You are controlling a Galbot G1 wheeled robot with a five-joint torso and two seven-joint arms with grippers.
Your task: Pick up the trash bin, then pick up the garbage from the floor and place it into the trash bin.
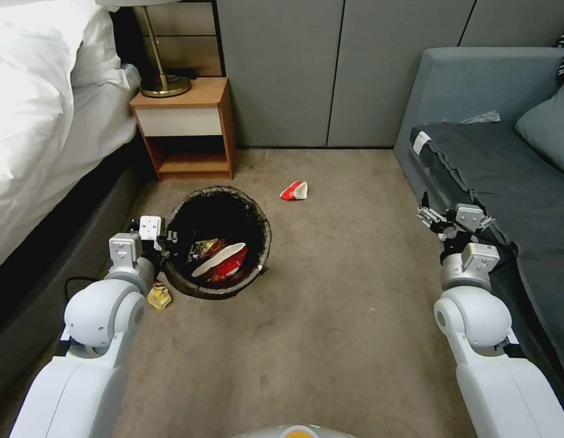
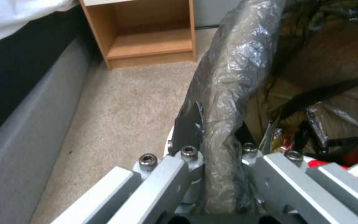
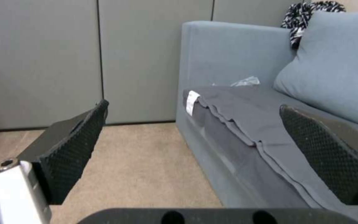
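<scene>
**Bin held, litter left**

Your left gripper (image 2: 220,161) clamps the trash bin (image 1: 219,242) by its bagged rim. Keep it level. Your right gripper (image 3: 195,152) gapes empty; a crushed cup (image 1: 294,191) lies on the floor (image 1: 330,304), well beyond both jaws.

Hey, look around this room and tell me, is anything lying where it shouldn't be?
Yes. A crushed red-and-white paper cup lies on the beige carpet floor, beyond the bag-lined round trash bin. A yellow snack wrapper lies beside the bin, near the left gripper clamped on its rim. The right gripper hangs open, empty.
</scene>
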